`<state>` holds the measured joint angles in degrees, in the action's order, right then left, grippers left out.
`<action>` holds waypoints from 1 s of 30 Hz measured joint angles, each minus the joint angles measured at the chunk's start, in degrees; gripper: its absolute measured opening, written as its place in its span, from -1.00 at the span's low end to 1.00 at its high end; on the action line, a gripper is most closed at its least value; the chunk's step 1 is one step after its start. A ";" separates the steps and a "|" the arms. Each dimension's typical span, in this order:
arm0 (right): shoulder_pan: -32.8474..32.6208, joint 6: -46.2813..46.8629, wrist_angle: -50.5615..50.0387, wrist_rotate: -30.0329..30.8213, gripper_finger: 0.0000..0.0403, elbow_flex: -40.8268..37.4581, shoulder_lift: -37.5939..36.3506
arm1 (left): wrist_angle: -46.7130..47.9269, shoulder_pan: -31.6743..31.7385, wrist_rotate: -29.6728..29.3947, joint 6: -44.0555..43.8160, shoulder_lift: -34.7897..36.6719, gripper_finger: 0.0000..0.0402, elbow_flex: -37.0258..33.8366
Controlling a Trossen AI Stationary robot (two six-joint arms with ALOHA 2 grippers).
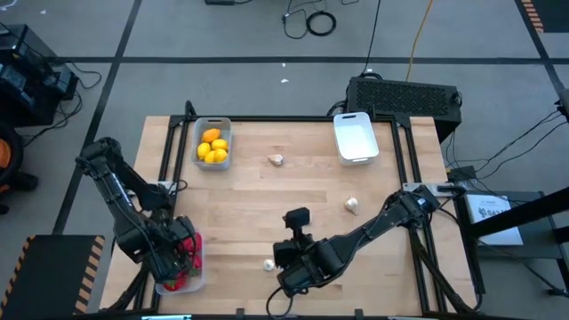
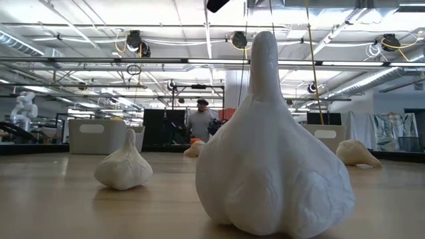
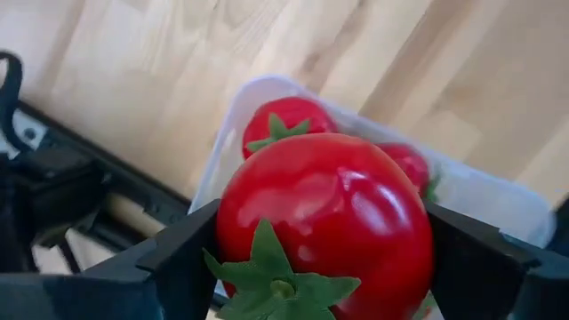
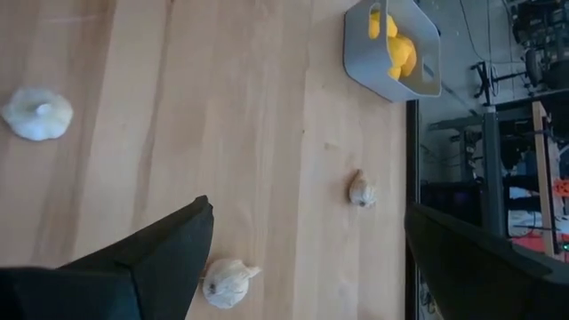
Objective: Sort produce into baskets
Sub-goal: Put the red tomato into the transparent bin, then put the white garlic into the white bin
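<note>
In the lower left of the high view, the left gripper (image 1: 180, 252) hangs over the clear translucent plastic tray (image 1: 197, 277), pinching a glossy red tomato-like piece (image 3: 324, 222) between its two dark fingers (image 3: 178, 258); the left wrist view shows its green stem cap facing the camera and more red pieces (image 3: 284, 124) in the tray beneath. The right gripper (image 1: 286, 263) sits at lower centre, jaws spread wide and holding nothing, beside a whitish garlic-like bulb (image 1: 268, 264). The low view shows that bulb (image 2: 272, 159) standing upright, neck pointing up. Other bulbs lie mid-table (image 1: 276, 160) and right of centre (image 1: 352, 205). Yellow-orange lemon-like pieces (image 1: 213, 147) fill the grey tray (image 1: 197, 133) at upper left; the white tray (image 1: 356, 138) is at upper right.
</note>
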<state>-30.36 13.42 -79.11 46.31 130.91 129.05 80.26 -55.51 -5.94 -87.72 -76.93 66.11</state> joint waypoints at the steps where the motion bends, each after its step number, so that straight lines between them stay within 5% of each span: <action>1: 0.08 0.00 0.00 0.02 0.77 0.00 0.00 | 0.43 0.00 0.61 -0.08 -0.53 0.65 -0.01; 9: 0.18 -0.63 0.15 -0.01 0.77 0.00 0.00 | 3.04 1.16 6.04 0.19 -4.94 0.97 0.00; 17: 0.17 -0.64 0.36 -0.06 0.77 0.00 0.00 | 2.76 3.72 9.01 3.16 -5.40 0.94 0.00; 22: 0.51 -2.62 0.80 0.04 0.77 -0.86 0.00 | 2.28 6.11 3.47 7.45 -5.40 0.94 0.00; 30: 7.39 -19.89 5.07 -0.18 0.77 -3.91 0.07 | -0.37 17.11 -7.47 21.69 -5.40 0.93 0.00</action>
<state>-22.97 -6.48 -74.04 46.13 127.00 129.12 79.89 -38.39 -13.41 -66.03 -82.32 66.11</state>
